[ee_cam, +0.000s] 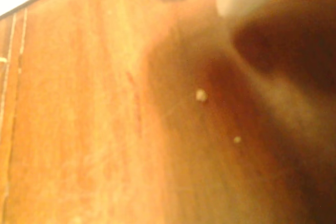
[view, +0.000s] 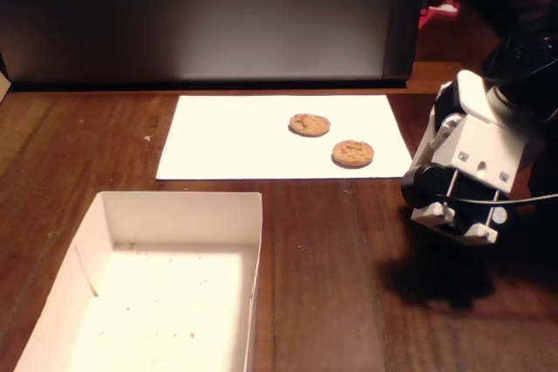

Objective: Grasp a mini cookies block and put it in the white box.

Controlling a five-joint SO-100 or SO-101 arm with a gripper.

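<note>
Two round, golden-brown cookies with dark chips face you in the fixed view, one cookie point(view: 309, 125) upper centre, the other cookie point(view: 352, 153) just right and lower, apart, both flat on the white paper sheet point(view: 227, 141). Your white box point(view: 179, 206) fills the lower left, open-topped, with only crumbs inside. The arm point(view: 466, 167) hangs at the right edge above the wooden counter point(view: 340, 267); the jaws are empty, but you cannot tell how they stand. The wrist view is blurred: wood and two pale crumbs point(ee_cam: 201, 95).
</note>
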